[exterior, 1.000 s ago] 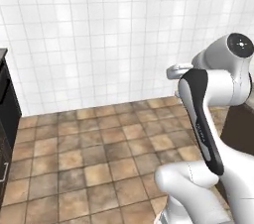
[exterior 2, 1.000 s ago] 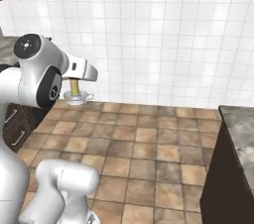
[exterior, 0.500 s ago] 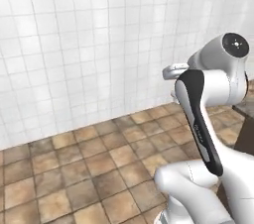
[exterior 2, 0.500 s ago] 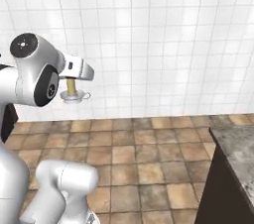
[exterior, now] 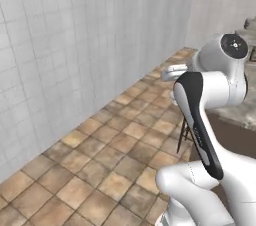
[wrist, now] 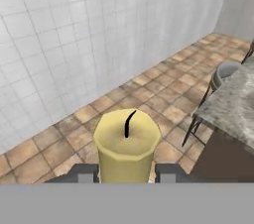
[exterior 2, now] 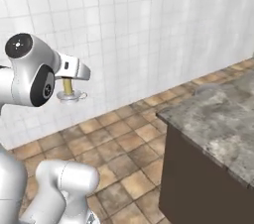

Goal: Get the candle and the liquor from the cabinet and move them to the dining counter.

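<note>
Candle (wrist: 127, 144) sits upright between our end effector (wrist: 124, 172) fingers, clenched around its pale stick with the saucer (exterior 2: 72, 97) hanging below, carried high over the tiled floor (exterior: 100, 165) so it clears the marble tabletop (exterior 2: 218, 119) we are approaching.

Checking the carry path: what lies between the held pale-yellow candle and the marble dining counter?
Bare brown tiled floor separates the pale-yellow candle from the marble dining counter, per the right base view.
</note>
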Robot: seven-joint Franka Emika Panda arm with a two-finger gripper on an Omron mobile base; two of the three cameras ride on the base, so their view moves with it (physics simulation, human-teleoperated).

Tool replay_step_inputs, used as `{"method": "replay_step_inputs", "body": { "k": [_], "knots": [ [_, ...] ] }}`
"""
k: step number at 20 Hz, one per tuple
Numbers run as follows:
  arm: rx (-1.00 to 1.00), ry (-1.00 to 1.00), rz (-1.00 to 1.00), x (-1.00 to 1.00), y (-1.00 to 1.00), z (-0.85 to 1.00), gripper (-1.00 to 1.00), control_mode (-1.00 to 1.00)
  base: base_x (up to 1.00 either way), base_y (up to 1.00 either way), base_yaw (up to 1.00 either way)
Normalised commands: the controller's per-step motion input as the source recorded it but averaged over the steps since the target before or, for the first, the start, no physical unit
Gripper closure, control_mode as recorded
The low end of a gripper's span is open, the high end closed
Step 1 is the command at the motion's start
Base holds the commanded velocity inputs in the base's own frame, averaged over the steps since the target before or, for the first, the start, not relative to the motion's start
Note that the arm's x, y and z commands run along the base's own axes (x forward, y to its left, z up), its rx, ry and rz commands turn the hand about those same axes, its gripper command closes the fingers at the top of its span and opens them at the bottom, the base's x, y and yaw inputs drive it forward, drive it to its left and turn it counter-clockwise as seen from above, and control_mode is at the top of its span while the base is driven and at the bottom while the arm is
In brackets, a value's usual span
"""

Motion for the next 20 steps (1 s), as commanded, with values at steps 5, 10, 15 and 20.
{"method": "replay_step_inputs", "body": {
  "k": [5, 10, 15, 20],
  "knots": [
    [0.0, 0.0, 0.0, 0.0, 0.0, 0.0, 1.0, 1.0, 0.54, 0.63, -0.79],
    [0.0, 0.0, 0.0, 0.0, 0.0, 0.0, 1.0, 1.0, 0.63, 0.73, -0.76],
    [0.0, 0.0, 0.0, 0.0, 0.0, 0.0, 1.0, 1.0, 0.56, 0.83, -0.73],
    [0.0, 0.0, 0.0, 0.0, 0.0, 0.0, 1.0, 1.0, 0.5, 0.9, -0.71]
  ]
}}
